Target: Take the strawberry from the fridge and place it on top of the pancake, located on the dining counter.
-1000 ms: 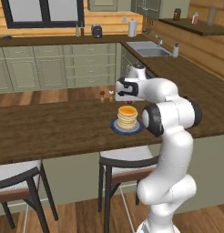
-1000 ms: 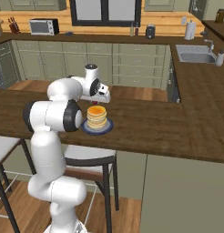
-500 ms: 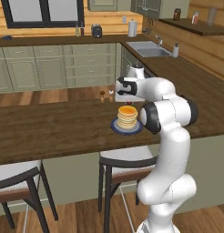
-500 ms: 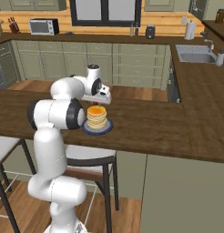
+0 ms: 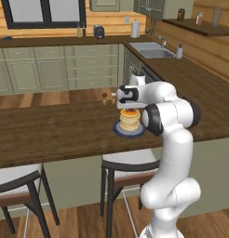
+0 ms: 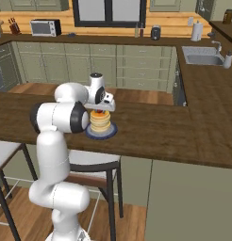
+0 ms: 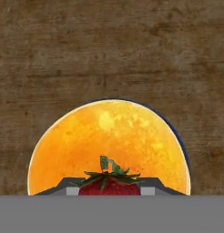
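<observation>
Gripping the tiny red strawberry (image 7: 110,184) with its green leafy cap, the jaws sit clenched on it directly above the round golden-tan pancake stack (image 7: 109,148) on its dark blue plate (image 5: 118,133); lower gently, release centred, so it won't roll onto the dark brown wooden tabletop (image 7: 109,50)

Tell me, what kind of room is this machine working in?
A home kitchen, rendered by computer. A sink sits in the counter, green cabinets line the wall, a microwave stands in the corner, and pancakes wait on a wooden dining counter with stools.
</observation>
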Robot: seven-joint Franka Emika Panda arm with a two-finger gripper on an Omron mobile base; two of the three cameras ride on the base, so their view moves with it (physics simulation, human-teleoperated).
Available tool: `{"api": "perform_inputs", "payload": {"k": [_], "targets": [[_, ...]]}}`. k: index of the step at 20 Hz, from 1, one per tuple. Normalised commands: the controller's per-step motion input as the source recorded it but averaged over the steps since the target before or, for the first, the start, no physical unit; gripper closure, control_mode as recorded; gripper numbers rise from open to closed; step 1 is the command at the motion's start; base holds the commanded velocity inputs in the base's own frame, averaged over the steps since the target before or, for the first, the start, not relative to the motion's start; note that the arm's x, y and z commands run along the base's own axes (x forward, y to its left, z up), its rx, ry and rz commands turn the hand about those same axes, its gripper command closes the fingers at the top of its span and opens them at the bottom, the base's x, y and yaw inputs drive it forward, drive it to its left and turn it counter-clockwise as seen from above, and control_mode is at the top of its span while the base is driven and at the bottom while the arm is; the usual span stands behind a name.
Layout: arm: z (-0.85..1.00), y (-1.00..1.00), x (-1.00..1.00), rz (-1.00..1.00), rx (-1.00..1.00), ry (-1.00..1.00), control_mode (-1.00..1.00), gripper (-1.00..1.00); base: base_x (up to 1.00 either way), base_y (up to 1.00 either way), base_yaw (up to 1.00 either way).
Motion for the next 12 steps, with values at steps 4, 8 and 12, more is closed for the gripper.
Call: {"api": "perform_inputs", "payload": {"k": [4, 8, 12], "targets": [[0.00, 0.00, 0.04, 0.02, -0.01, 0.00, -1.00, 1.00, 0.00, 0.00, 0.00], [0.00, -0.02, 0.00, 0.01, 0.00, 0.00, -1.00, 1.00, 0.00, 0.00, 0.00], [0.00, 0.00, 0.00, 0.01, 0.00, 0.00, -1.00, 1.00, 0.00, 0.00, 0.00]]}}
